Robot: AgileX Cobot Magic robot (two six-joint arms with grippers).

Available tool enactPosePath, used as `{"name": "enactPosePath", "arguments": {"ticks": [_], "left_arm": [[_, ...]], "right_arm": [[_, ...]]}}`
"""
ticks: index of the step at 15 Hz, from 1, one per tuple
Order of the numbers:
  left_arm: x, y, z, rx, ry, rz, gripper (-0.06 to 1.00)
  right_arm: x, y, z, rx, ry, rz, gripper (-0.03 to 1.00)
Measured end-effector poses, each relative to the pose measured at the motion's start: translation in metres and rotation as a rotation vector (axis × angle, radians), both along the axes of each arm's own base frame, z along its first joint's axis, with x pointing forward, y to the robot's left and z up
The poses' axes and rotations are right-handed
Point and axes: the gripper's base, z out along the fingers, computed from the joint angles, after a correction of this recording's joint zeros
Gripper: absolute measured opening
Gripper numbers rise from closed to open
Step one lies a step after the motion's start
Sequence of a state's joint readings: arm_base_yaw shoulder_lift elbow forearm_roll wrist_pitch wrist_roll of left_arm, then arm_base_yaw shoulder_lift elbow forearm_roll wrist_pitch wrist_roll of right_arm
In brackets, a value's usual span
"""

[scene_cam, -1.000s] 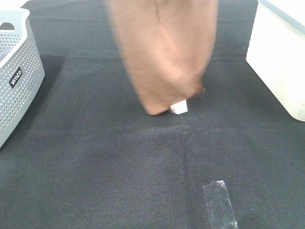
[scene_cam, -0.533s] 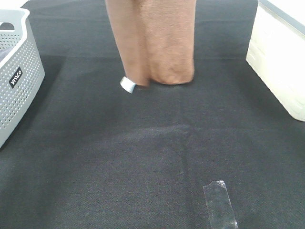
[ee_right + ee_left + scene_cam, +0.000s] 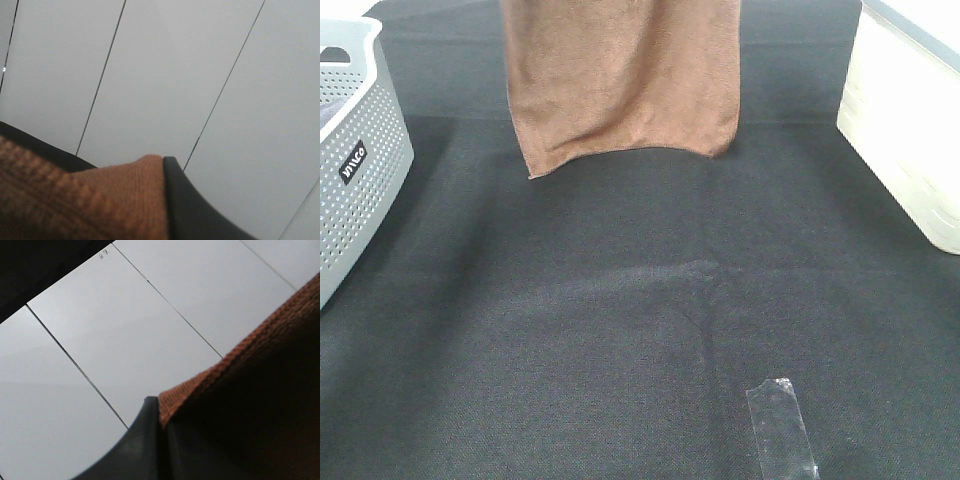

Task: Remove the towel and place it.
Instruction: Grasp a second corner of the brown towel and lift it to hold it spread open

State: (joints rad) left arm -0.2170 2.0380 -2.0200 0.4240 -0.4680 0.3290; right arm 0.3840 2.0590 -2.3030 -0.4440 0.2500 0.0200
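The reddish-brown towel (image 3: pixel 620 80) hangs spread out above the far middle of the black table, its lower hem free in the air. Its top edge runs out of the exterior high view, and neither gripper shows there. In the left wrist view a dark fingertip (image 3: pixel 145 440) presses against the towel's hem (image 3: pixel 240 355), so my left gripper (image 3: pixel 161 420) is shut on the cloth. In the right wrist view the towel (image 3: pixel 100 195) bunches against a dark finger (image 3: pixel 185 200), and my right gripper (image 3: pixel 165 172) is shut on it too. Both wrist cameras look up at a pale panelled surface.
A grey perforated basket (image 3: pixel 355 150) stands at the left edge of the black table (image 3: pixel 620 330). A white bin (image 3: pixel 910 130) sits at the right edge. A strip of clear tape (image 3: pixel 780 425) lies on the cloth near the front.
The towel, bunched and narrow a second ago, has spread out wide and risen. Its white tag swung from the right to the left and no longer shows.
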Motion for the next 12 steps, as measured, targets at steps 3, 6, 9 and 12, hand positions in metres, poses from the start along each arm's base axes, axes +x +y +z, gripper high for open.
{"name": "enactPosePath", "arguments": {"ticks": [3, 6, 9, 12], "left_arm": [[0.018, -0.003, -0.009, -0.012, -0.019, -0.001, 0.0], [0.035, -0.006, -0.005, -0.034, -0.085, 0.008, 0.0], [0.056, -0.009, -0.016, -0.079, -0.136, 0.002, 0.0], [0.058, -0.009, -0.017, -0.089, -0.17, 0.004, 0.0]], "right_arm": [[0.011, -0.002, -0.011, 0.008, -0.005, 0.005, 0.0], [0.022, -0.005, -0.02, 0.026, -0.042, 0.018, 0.0], [0.036, -0.017, -0.024, 0.102, -0.151, 0.053, 0.0], [0.039, -0.019, -0.025, 0.121, -0.177, 0.064, 0.0]]}}
